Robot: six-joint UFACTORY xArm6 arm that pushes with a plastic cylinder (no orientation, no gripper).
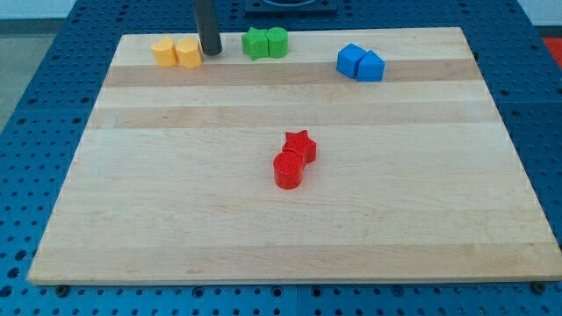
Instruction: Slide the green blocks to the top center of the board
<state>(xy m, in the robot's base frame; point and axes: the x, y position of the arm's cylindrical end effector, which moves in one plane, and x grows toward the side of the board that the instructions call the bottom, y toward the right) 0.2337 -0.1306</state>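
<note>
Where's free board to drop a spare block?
Free: everything below the red blocks and both sides of them. Crowded: the top edge, with yellow blocks, my tip, green blocks and blue blocks.

My tip [212,52] sits between yellow blocks [176,52] and green blocks [265,42] (top edge).

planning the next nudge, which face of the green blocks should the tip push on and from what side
The green blocks already sit touching at the board's top centre. My tip stands just to their left, beside the yellow blocks. If anything, press the left green block's notched left side, probably only gently.
</note>
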